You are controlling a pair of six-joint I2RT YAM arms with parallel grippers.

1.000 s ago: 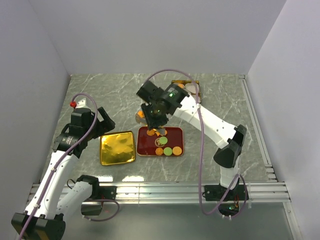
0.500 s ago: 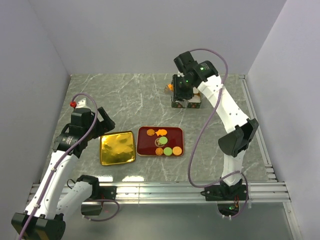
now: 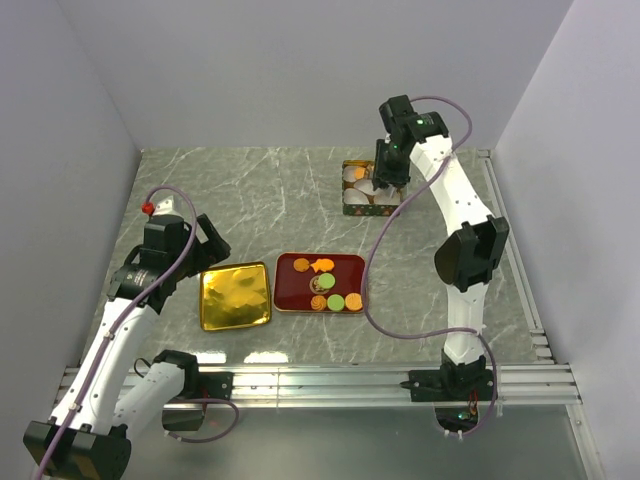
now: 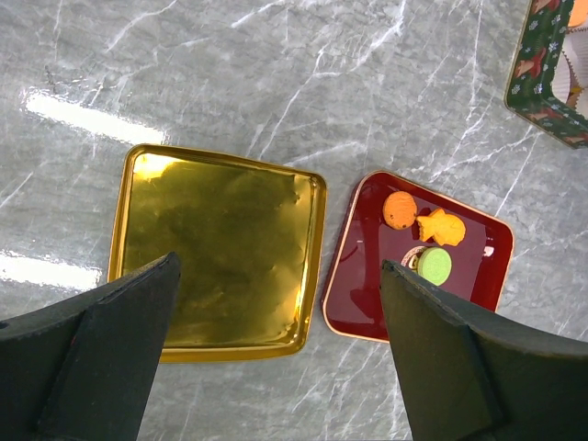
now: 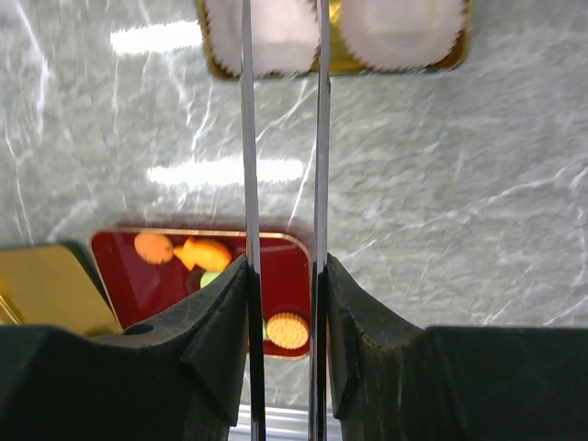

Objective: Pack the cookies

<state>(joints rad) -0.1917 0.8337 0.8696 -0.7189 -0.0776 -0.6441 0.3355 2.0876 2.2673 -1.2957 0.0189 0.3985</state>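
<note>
Several cookies lie on the red tray (image 3: 290, 295): an orange round one (image 3: 301, 264), an orange fish-shaped one (image 3: 322, 265), a green one (image 3: 336, 301), and tan and orange ones beside it. My right gripper (image 3: 388, 178) hangs over the green box (image 3: 372, 208) at the back. In the right wrist view its two thin metal blades (image 5: 248, 138) stand apart, tips out of frame over a white paper cup (image 5: 400, 32). An orange cookie (image 4: 579, 13) shows inside the box; I cannot tell if it is held. My left gripper (image 4: 276, 367) is wide open and empty above the gold lid (image 4: 220, 248).
A gold printed emblem (image 3: 322, 283) sits in the middle of the red tray. The gold lid (image 3: 236, 296) lies just left of the tray. Grey walls close in left, right and back. A metal rail runs along the near edge.
My right gripper moved away from the red tray, swung to the back with an orange cookie, and now hangs over the green box. The left arm has not moved.
</note>
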